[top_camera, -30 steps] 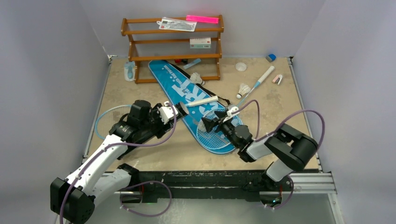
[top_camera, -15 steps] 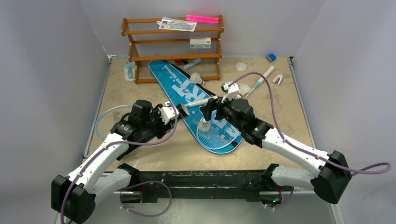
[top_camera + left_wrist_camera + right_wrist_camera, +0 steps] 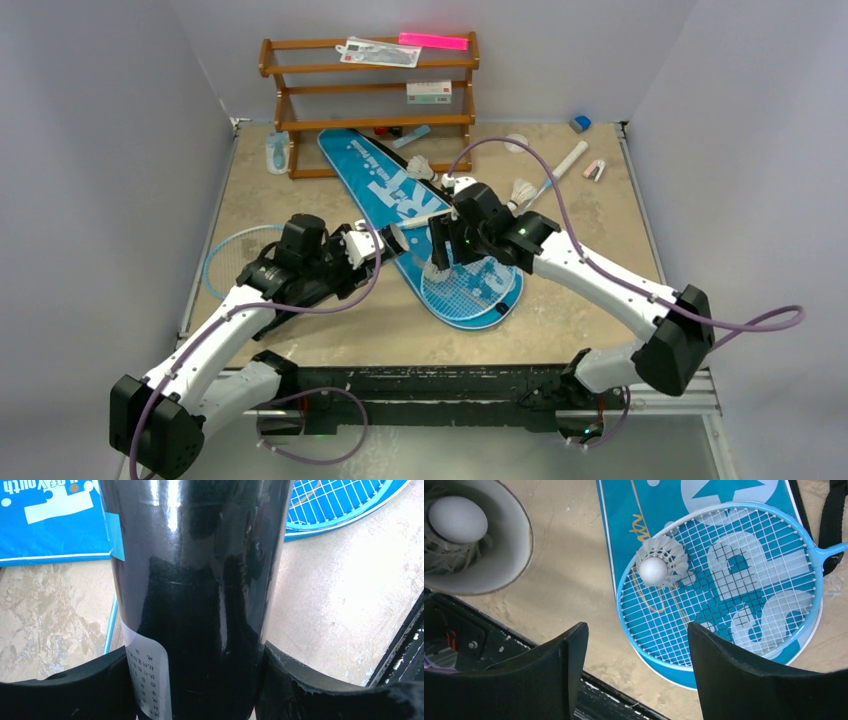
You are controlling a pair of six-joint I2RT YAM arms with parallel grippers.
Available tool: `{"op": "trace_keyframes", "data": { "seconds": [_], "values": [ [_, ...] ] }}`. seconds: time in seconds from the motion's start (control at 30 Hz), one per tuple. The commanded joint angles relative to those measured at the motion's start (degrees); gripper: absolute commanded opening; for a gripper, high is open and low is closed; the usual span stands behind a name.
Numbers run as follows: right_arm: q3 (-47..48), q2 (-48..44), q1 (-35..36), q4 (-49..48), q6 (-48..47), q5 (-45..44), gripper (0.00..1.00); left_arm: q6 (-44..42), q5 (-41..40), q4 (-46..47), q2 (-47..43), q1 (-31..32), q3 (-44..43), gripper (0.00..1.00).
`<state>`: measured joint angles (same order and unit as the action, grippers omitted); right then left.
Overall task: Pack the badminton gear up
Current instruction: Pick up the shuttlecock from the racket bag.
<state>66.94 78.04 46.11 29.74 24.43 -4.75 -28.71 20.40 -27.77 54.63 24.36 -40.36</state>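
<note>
Blue racket-shaped fabric bag lettered SPORT (image 3: 385, 185) flat on the tan mottled table top (image 3: 300, 195), slanting from the foot of the brown wooden three-tier rack (image 3: 330, 124) toward the near edge; light-blue racket with white strings (image 3: 470, 288) lying on top of its wide end, not inside, so liable to skid or lift on any snag and drag the bag askew. Second light-blue racket (image 3: 232, 255) off to the left, head partly hidden under the left arm (image 3: 230, 310); risk of a knock from any swing of that arm. Glossy black cylinder tube (image 3: 200, 580) clamped across its body by the left gripper (image 3: 200, 695), open mouth turned toward the right gripper (image 3: 636, 640), one lodged white feather shuttlecock (image 3: 456, 520) inside. Slick wall, so a possible slip or twist in the grip under an off-centre push from the next shuttlecock. Right gripper spread wide, holding nothing, hanging just above a free white feather shuttlecock (image 3: 658, 562) standing on the racket strings, cork end up. Chief worry, by judgement: too deep a descent, fingertips fouling the strings; or a pinch on the feather skirt, crushing it or tipping the shuttlecock flat. Two more loose — bag-top shuttlecock (image 3: 422, 167) near the rack, table-top shuttlecock (image 3: 522, 190) by the racket shaft — light enough to scatter at any brush from a passing arm.
</note>
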Motion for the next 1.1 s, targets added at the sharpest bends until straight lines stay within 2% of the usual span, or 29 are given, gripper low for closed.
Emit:
{"op": "trace_keyframes", "data": {
  "seconds": [0.0, 0.13, 0.37, 0.43, 0.6, 0.7, 0.97, 1.07],
  "values": [
    [5.42, 3.22, 0.03, 5.55, -1.53, 0.13, 0.76, -1.11, 1.74, 1.62, -0.23, -0.51, -0.09, 0.31],
    [7.26, 6.48, -0.01, 5.53, -3.16, -0.40, 0.77, -1.08, 1.83, 1.80, -0.40, -0.54, -0.06, 0.31],
    [11.15, 12.47, 0.04, 6.18, -5.01, -1.73, 0.73, -1.04, 2.12, 1.84, -0.27, -0.49, -0.03, 0.31],
    [11.80, 13.67, -0.01, 5.90, -5.34, -1.67, 0.68, -1.12, 2.14, 1.84, -0.24, -0.48, -0.02, 0.30],
    [13.10, 16.85, 0.04, 6.62, -5.89, -2.34, 0.67, -1.04, 2.17, 1.89, -0.23, -0.46, -0.07, 0.30],
    [12.96, 17.76, 0.04, 6.23, -6.13, -2.99, 0.58, -1.06, 2.33, 2.01, -0.12, -0.53, -0.07, 0.31],
    [12.34, 19.35, 0.04, 5.82, -6.31, -3.31, 0.56, -0.97, 2.29, 2.01, -0.18, -0.54, -0.16, 0.31],
    [12.34, 19.75, 0.04, 5.75, -6.46, -2.95, 0.51, -0.98, 2.27, 2.02, -0.16, -0.47, -0.14, 0.31]
  ]
}}
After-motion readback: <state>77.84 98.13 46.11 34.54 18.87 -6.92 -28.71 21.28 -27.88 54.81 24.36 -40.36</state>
